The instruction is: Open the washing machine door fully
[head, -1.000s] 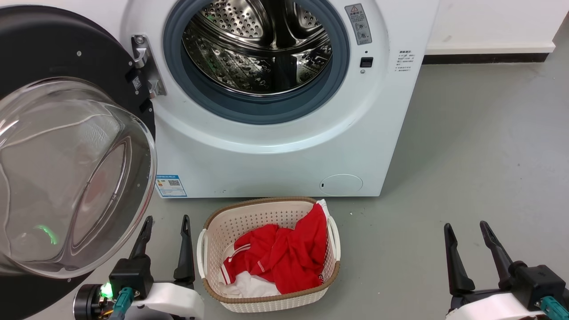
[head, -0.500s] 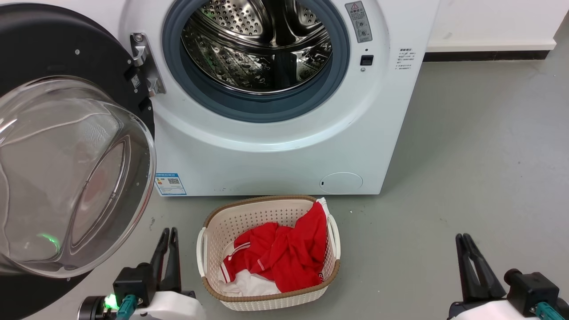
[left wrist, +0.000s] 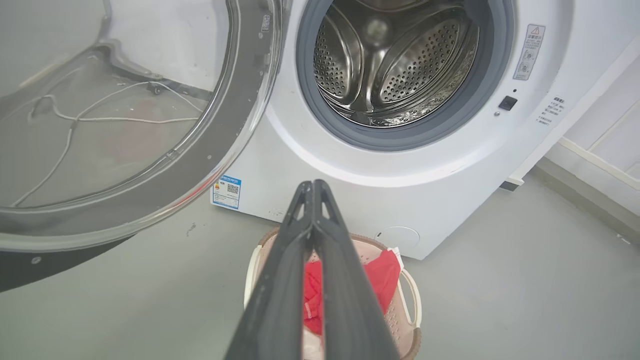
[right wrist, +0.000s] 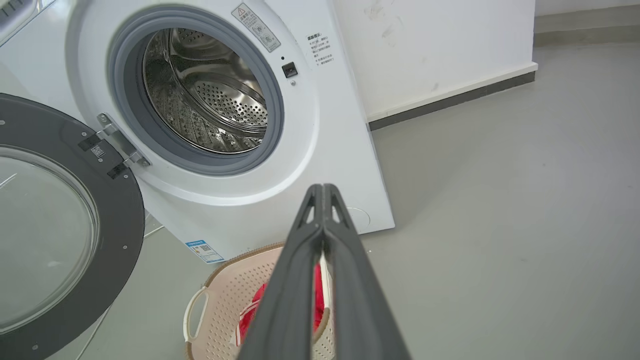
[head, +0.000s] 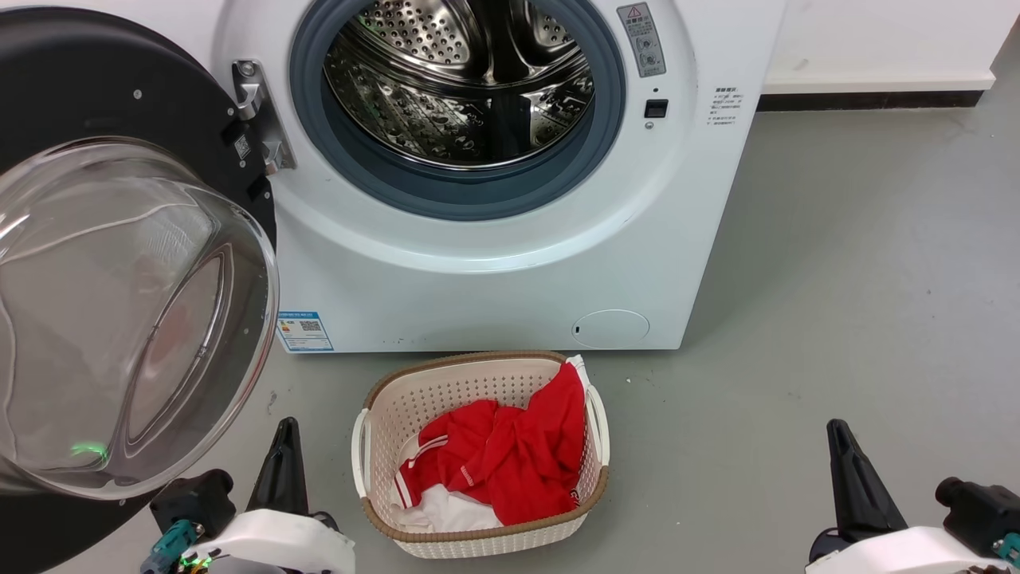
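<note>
Round glossy black, glass-domed washing machine door [head: 88, 88] stands wide open; left tool [left wrist: 312, 185] and right tool [right wrist: 324, 187] both pressed together, empty.

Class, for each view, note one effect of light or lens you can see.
Head view: a green glow reflects in the glass of the washing machine door; the steel drum glints. Left wrist view: the shut left pincer looms oversized. Right wrist view: the washer leans behind the shut right pincer.
</note>
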